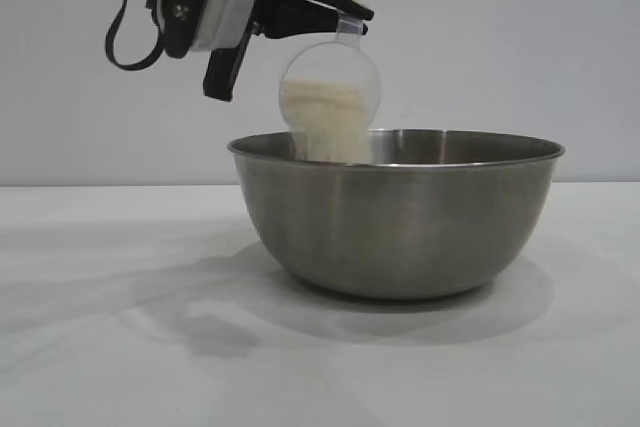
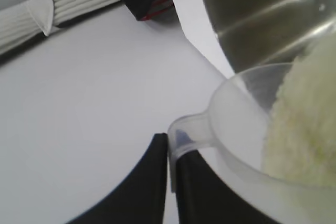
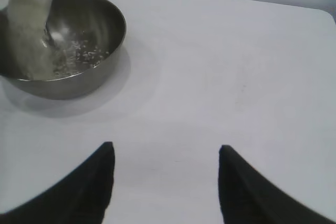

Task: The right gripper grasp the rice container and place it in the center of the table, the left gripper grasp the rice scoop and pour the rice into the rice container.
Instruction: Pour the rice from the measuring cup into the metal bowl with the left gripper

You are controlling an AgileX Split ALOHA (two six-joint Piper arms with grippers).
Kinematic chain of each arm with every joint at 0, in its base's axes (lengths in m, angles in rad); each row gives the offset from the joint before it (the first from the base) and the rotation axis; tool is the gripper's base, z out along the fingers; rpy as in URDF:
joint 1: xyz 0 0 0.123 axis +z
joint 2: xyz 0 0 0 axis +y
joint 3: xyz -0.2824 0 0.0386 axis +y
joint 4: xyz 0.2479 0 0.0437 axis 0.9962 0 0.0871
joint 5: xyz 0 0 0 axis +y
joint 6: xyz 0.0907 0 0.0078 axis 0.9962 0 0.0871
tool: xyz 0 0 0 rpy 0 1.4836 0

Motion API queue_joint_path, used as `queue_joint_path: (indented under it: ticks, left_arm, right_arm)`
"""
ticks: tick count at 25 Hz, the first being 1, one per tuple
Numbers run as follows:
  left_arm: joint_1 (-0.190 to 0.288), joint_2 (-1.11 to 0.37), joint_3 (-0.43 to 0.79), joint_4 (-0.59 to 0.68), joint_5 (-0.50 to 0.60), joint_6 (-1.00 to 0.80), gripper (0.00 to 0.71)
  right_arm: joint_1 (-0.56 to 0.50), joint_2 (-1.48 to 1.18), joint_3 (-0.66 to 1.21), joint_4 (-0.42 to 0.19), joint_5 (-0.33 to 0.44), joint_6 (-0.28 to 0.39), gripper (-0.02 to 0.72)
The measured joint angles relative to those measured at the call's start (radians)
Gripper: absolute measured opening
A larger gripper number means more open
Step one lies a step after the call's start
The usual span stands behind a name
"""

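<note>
Tipping toward four o'clock, the rice scoop (image 1: 330, 87), clamped by the left gripper (image 1: 340, 19), overhangs the rice container (image 1: 395, 217) rim; the right gripper (image 3: 165, 182) hangs released, well apart.

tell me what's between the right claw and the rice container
Only bare white table. In the right wrist view the open right claw hangs apart from the rice container, and nothing lies on the table between them.

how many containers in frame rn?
2. The rice container stands on the table. The rice scoop is tipped over the container's rim, held by its handle in the left gripper. None seems hidden.
</note>
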Motion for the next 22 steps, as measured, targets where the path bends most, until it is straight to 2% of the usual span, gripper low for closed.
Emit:
queue_joint_path:
  ticks: [5,13,19,22]
  left_arm:
    - [-0.028,0.000,-0.026,0.071,0.041,0.101,0.000]
    - [-0.030,-0.003,-0.042,0.120,0.073,0.165,0.000]
    - [-0.030,-0.003,-0.042,0.114,0.080,0.159,0.000]
    - [-0.030,-0.003,-0.042,0.060,0.068,0.030,0.000]
  right_arm:
    - [0.000,0.000,0.000,0.000,0.000,0.000,0.371]
    - [0.000,0.000,0.000,0.000,0.000,0.000,0.371]
    - [0.000,0.000,0.000,0.000,0.000,0.000,0.371]
    - [0.000,0.000,0.000,0.000,0.000,0.000,0.371]
